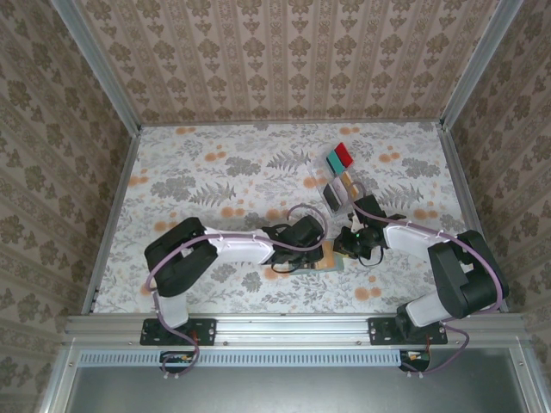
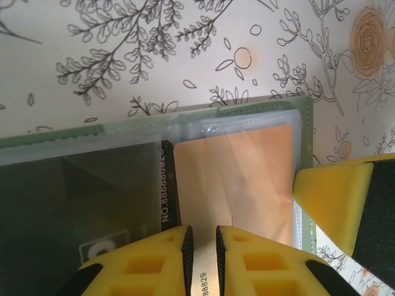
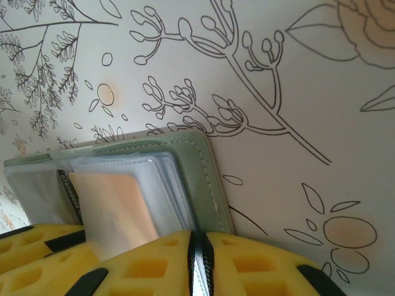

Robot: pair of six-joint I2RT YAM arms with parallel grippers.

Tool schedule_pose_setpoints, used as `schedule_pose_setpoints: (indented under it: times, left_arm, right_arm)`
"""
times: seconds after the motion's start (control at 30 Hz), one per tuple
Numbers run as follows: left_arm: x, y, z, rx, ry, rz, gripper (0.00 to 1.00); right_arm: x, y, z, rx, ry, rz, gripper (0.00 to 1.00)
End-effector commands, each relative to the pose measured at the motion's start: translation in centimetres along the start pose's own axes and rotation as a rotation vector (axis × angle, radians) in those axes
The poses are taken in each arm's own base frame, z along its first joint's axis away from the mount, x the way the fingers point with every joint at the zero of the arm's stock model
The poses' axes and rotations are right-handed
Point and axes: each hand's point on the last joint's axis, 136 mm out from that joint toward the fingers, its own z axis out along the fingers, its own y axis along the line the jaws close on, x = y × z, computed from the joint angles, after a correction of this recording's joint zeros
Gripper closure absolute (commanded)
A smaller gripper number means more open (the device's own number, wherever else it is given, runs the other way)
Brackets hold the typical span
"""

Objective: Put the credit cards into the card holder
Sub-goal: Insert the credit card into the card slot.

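Tan plastic shows through a clear sleeve: a tan card (image 2: 241,179) lies inside the open card holder (image 2: 265,111), with a dark card (image 2: 74,197) in the neighbouring sleeve toward the left of the frame. The card holder rests on the table (image 1: 215,172) at lower centre of the top view, where the two arms meet.

The left claw (image 2: 203,246) has its jaws drawn almost together, with a slim gap over the seam between the two cards. Whether it pinches a leaf or merely presses on it I cannot tell. The right claw (image 3: 199,259) is closed on a thin pale edge beside the green cover, seemingly one of the holder's leaves.

A red card (image 1: 343,154) and a teal card (image 1: 333,161) lie by the clear tray (image 1: 320,182), above and right of the arms and well apart from the holder.

I judge the step in hand to be seating the tan card in its sleeve. The next move calls for one claw to let go and fetch another card while the other holds the leaves open. The sleeve mouths look thin and floppy, so that card must enter square.
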Motion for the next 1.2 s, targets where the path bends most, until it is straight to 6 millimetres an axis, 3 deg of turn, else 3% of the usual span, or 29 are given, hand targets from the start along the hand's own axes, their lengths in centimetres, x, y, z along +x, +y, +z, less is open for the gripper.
schedule_pose_setpoints:
  times: [0.0, 0.3, 0.57, 0.93, 1.17]
  left_arm:
    - [0.5, 0.0, 1.3, -0.005, 0.035, 0.029, 0.79]
    - [0.0, 0.2, 0.5, -0.017, 0.005, 0.037, 0.78]
    - [0.1, 3.3, -1.3, -0.098, -0.047, -0.012, 0.73]
    - [-1.1, 1.1, -3.2, 0.001, -0.099, 0.010, 0.64]
    - [-1.1, -0.4, -2.1, 0.021, -0.070, 0.033, 0.73]
  right_arm:
    - [2.2, -4.2, 1.7, 0.152, 0.057, 0.032, 0.83]
    - [2.1, -4.1, 1.5, 0.153, 0.051, 0.031, 0.83]
    - [2.0, -4.2, 1.5, 0.158, 0.045, 0.032, 0.83]
    - [2.1, -4.1, 1.6, 0.149, 0.048, 0.030, 0.83]
    - [2.1, -4.1, 1.6, 0.148, 0.050, 0.030, 0.83]
